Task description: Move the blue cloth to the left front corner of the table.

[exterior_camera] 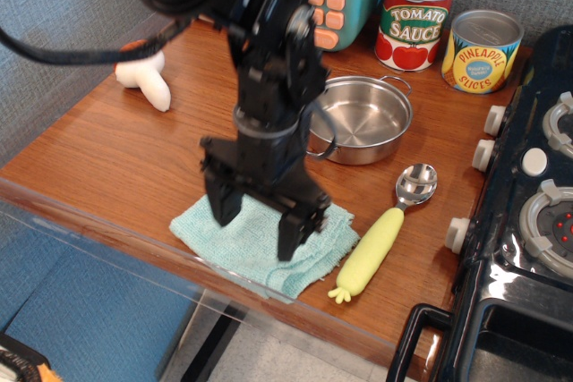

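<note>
Pale aqua cloth (242, 243), brown wood-grain table (134, 163), black gripper (253, 224), yellow-handled spoon (380, 237), red tomato can (414, 20).

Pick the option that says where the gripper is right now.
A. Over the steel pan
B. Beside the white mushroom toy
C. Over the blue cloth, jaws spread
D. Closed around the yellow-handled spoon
C: the gripper hangs over the blue cloth with one finger near each side of it and its jaws apart, well clear of the pan.
</note>
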Controlling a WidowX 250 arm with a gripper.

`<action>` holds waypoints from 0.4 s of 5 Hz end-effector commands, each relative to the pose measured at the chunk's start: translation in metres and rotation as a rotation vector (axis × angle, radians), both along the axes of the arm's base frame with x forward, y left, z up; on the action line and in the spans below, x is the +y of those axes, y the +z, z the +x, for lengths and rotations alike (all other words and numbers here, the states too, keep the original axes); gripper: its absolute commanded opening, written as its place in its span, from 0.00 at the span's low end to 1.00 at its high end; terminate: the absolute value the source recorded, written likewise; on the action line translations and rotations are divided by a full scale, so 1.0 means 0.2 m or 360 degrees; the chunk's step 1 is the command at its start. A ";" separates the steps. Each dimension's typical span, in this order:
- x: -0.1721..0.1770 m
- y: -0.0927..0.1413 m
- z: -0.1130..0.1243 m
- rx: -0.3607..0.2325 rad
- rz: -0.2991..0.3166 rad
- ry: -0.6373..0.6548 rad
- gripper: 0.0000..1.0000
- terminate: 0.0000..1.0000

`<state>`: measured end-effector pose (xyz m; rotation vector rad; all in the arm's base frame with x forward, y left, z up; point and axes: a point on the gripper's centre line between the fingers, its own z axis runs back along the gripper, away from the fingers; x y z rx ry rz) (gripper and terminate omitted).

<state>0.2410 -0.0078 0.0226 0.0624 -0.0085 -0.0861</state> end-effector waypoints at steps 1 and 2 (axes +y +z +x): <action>0.08 -0.13 0.06 -0.0079 -0.0116 0.0087 1.00 0.00; 0.12 -0.19 0.04 -0.0026 -0.0054 0.0118 1.00 0.00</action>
